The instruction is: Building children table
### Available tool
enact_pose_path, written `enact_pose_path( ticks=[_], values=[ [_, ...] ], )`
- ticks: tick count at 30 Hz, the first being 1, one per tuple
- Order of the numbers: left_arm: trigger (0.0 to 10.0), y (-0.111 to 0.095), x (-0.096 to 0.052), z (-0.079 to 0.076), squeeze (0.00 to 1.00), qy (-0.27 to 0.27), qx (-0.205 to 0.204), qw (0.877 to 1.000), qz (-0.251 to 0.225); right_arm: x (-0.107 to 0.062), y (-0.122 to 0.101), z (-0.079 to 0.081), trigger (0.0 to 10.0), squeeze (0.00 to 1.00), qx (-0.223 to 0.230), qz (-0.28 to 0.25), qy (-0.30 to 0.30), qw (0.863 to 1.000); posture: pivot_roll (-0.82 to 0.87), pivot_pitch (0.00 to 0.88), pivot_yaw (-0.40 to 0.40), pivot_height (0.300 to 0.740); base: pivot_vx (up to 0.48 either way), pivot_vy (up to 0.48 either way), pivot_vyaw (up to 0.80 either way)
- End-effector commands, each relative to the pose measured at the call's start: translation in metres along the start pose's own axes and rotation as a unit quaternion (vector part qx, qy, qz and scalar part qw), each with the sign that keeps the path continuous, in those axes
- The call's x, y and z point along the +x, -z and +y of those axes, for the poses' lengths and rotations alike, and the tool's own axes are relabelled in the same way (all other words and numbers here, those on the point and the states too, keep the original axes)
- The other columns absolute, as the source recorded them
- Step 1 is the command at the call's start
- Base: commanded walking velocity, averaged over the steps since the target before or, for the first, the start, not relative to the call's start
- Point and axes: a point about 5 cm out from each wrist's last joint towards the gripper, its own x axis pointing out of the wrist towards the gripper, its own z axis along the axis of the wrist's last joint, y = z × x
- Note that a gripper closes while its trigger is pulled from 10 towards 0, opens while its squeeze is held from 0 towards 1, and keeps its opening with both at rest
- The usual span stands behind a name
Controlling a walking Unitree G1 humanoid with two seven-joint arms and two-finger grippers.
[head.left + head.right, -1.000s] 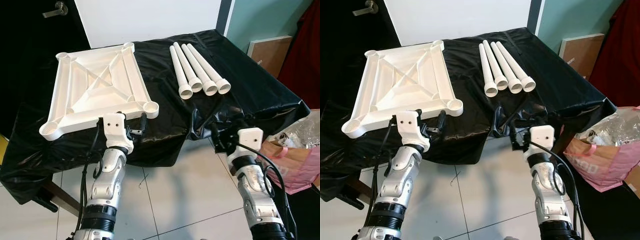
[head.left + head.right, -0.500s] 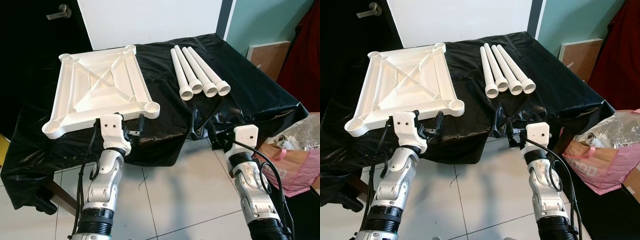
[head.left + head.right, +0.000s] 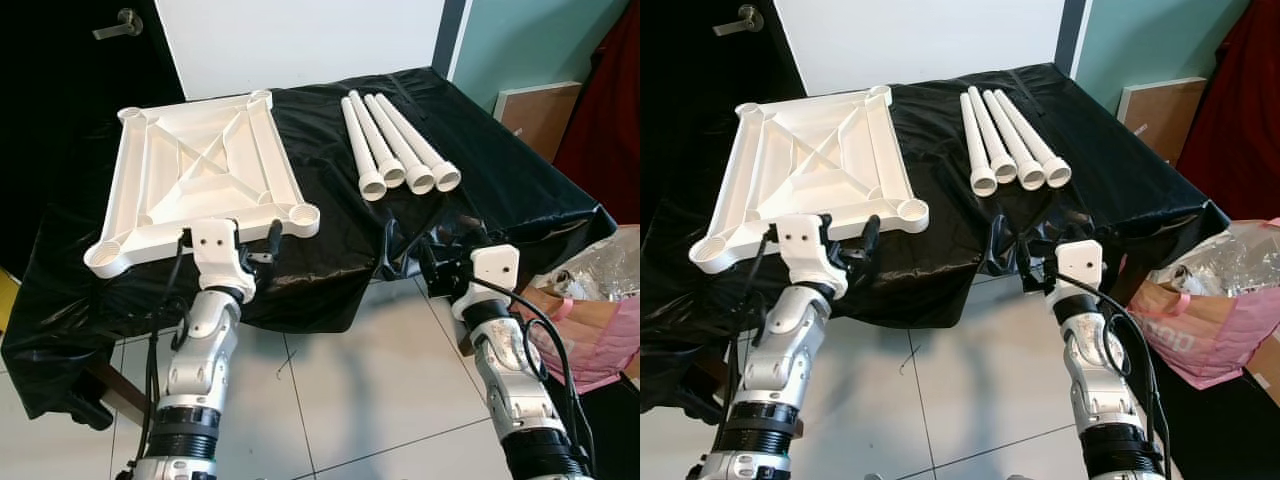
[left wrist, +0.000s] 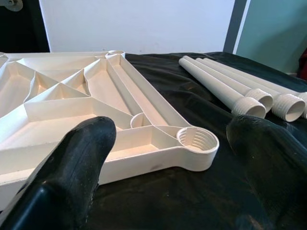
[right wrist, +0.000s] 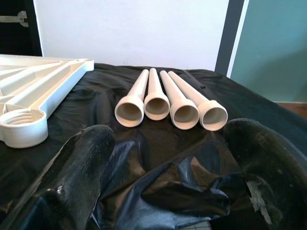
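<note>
White tabletop (image 3: 200,185) lay upturned beside four legs (image 3: 400,145), and your left gripper (image 4: 168,158) and right gripper (image 5: 168,153) hovered near it, fingers spread wide, holding nothing.

A table (image 3: 520,190) draped in black plastic stands on a white tiled floor (image 3: 340,380), before a white wall (image 3: 300,40), a teal wall (image 3: 520,40) and a dark door (image 3: 70,60)

White tabletop (image 3: 195,185) (upside down) beside four legs (image 3: 398,145).
</note>
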Motion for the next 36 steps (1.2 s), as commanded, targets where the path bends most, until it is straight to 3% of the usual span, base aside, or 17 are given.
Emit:
enact_pose_path(
  ticks=[1,11,36],
  values=[
    [10.0,0.0037,0.0012,-0.0016,0.0,0.011,-0.009,1.0,0.011,0.0014,-0.0003,-0.0017,10.0,0.0,0.0,-0.004,-0.001,1.0,-0.14,0.0,0.004,0.74,0.0,0.0,0.0],
    [10.0,0.0028,0.0033,-0.0057,0.0,0.018,-0.02,1.0,0.009,0.0085,-0.002,-0.0041,10.0,0.0,-0.004,-0.01,-0.002,1.0,-0.14,0.0,0.004,0.74,0.0,0.0,0.0],
    [10.0,0.0021,0.0058,-0.0069,0.0,0.026,-0.019,0.999,0.008,0.0086,-0.0004,-0.0085,10.0,0.0,-0.012,-0.014,0.002,1.0,-0.14,0.0,0.011,0.74,0.301,0.0,0.0]
  ],
)
